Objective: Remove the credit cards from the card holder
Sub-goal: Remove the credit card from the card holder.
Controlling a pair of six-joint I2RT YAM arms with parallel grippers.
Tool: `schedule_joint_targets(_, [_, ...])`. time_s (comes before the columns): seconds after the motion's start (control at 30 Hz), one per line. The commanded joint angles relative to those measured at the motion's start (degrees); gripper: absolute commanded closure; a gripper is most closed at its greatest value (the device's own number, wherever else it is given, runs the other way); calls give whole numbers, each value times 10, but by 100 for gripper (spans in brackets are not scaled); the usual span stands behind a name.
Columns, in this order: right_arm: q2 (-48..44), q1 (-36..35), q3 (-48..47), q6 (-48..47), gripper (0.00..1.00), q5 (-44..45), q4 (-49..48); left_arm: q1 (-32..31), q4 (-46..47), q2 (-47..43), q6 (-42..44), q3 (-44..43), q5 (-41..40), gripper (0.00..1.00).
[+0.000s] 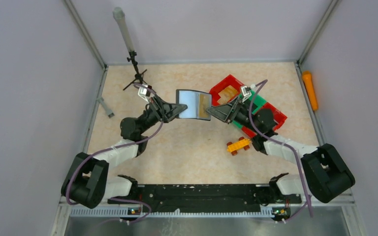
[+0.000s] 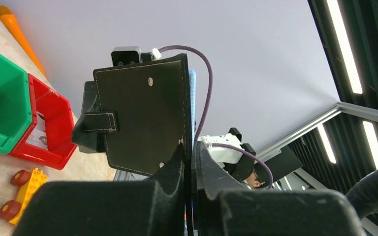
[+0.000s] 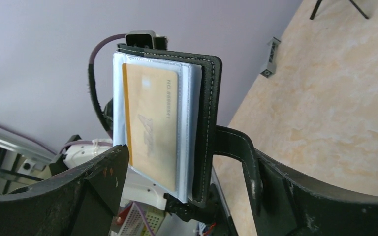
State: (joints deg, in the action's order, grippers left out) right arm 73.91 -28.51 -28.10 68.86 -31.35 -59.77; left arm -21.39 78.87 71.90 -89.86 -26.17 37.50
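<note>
The card holder (image 1: 189,103) hangs open in the air over mid-table, its black outer face (image 2: 142,118) with strap tab (image 2: 98,122) toward the left wrist camera. My left gripper (image 1: 179,110) is shut on its near edge (image 2: 193,157). In the right wrist view its inner side shows a clear sleeve with an orange credit card (image 3: 152,123) and pale cards behind it. My right gripper (image 3: 182,152) is open, one finger on each side of the cards and the holder's black edge (image 3: 208,123). The strap runs against the right finger (image 3: 256,172).
Red and green bins (image 1: 275,115) sit behind my right arm, also in the left wrist view (image 2: 54,132). A yellow toy car (image 1: 238,145) lies on the table in front of them. An orange stick (image 1: 310,90) lies by the right wall; a black tripod (image 1: 135,73) stands back left.
</note>
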Motion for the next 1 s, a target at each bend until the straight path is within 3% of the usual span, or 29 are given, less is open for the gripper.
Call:
schedule_joint_targets(0.0, [2,-5,-6,43,18,-19,-92,-8,41,7,1,-24,-14,100])
schedule_joint_targets(0.2, [-26,-5,-1,38,45,-9,-87,-8,53,15,2,-14,-15,100])
schedule_joint_targets(0.4, [-49,-5,1,21,55,-5,-65,-7,43,18,13,-15,-10,100])
schedule_joint_targets(0.57, [-70,-5,3,-9,55,0,-22,-7,21,9,34,-9,-7,100])
schedule_joint_targets(0.73, [-90,-5,3,-36,38,9,19,-8,-3,-1,50,-8,-8,100])
schedule_joint_targets(0.8, [-96,-5,5,-40,38,13,26,-7,-5,-2,52,-8,-8,100])
schedule_joint_targets(0.97, [-109,-5,10,-48,54,24,40,-7,-5,-6,52,-6,-8,100])
